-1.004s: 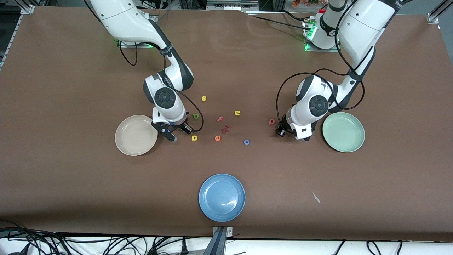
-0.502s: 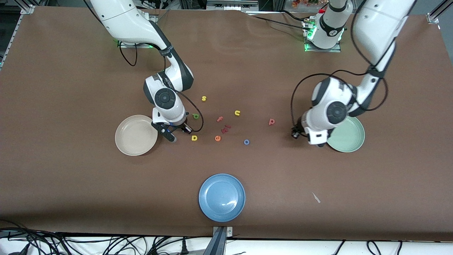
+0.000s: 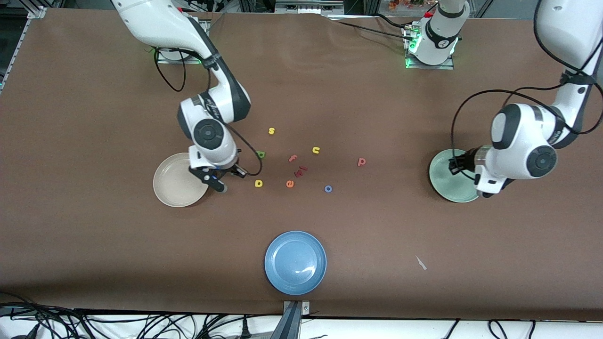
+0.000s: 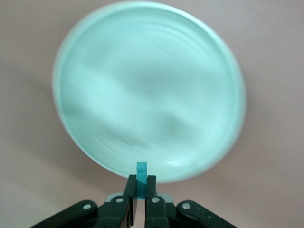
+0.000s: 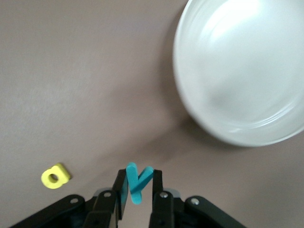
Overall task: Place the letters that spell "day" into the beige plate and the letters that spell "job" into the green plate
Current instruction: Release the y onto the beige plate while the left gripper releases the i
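My left gripper (image 4: 141, 181) is shut on the thin teal j (image 4: 141, 168) and hangs over the rim of the green plate (image 3: 445, 176) (image 4: 147, 90). My right gripper (image 5: 137, 179) (image 3: 218, 183) is shut on the teal y (image 5: 137, 186), just beside the beige plate (image 3: 176, 183) (image 5: 242, 71). The yellow d (image 3: 258, 183) (image 5: 55, 175) lies close by on the table. The green a (image 3: 260, 154) lies a little farther from the camera. The blue o (image 3: 328, 189) and the pinkish-red b (image 3: 361, 161) lie mid-table. Both plates hold nothing.
A yellow s (image 3: 271, 131), a yellow u (image 3: 315, 150), a pink f (image 3: 292, 158), an orange e (image 3: 289, 184) and a small red piece (image 3: 301, 170) lie among the letters. A blue plate (image 3: 295, 262) sits near the front edge, with a white scrap (image 3: 420, 262) beside it.
The left arm swung from beside the b toward its own end of the table, now over the green plate with the j. The right gripper shifted slightly toward the beige plate with the y.
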Robot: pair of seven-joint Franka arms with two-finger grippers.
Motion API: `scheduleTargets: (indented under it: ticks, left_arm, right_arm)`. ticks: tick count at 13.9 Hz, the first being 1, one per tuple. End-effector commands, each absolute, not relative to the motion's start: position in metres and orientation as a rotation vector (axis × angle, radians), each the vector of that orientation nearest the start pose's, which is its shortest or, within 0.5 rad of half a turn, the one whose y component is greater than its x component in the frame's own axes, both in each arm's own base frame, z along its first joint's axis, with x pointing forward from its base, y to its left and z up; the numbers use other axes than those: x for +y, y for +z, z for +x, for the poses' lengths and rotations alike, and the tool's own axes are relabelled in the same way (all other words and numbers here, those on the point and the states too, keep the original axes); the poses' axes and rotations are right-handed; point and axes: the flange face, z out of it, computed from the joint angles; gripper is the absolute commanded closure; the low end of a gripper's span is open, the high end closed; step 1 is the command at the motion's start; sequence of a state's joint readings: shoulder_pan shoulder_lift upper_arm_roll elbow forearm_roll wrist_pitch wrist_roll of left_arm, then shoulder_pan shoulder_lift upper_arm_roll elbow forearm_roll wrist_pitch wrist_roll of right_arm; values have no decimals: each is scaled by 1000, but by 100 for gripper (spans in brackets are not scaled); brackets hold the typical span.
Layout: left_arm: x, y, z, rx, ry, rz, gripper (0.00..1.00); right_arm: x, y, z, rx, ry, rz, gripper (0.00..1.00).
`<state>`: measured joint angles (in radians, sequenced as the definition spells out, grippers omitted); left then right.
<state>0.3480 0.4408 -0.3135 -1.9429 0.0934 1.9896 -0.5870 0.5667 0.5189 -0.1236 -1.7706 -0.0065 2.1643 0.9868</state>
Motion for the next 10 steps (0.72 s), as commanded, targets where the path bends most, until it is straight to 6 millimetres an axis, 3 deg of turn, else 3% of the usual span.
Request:
scheduleTargets:
  ticks: [1,3,4,5,6,7,8,9,10]
  left_arm:
    - [53,216,577,-762,534,-2949,100]
    - [70,202,578,-773,516,-2973,98]
    - [73,203,579,-793,512,-2971,55]
    - [73,208,579,-813,506,-2972,1]
    - [65,219,580,-805,506,-2966,0]
    - [43,231,579,-774,537,-2960,0]
    - [12,244,577,-732,572,-2957,0]
    - [-16,256,576,-743,562,-2952,0]
    - [-51,267,575,-794,539,-2939,0]
  right_arm:
    - [224,280,593,689,116,-3231,94]
    - [189,261,601,646,116,-3245,93]
    - [180,249,603,624,129,-3254,91]
    - [166,235,607,628,152,-3250,91]
    - [163,222,606,601,151,-3246,88]
    - [159,217,605,597,148,-3244,79]
    - [159,216,605,594,148,-3245,35]
    - [159,219,604,596,156,-3245,0]
    - [163,226,604,589,153,-3241,0]
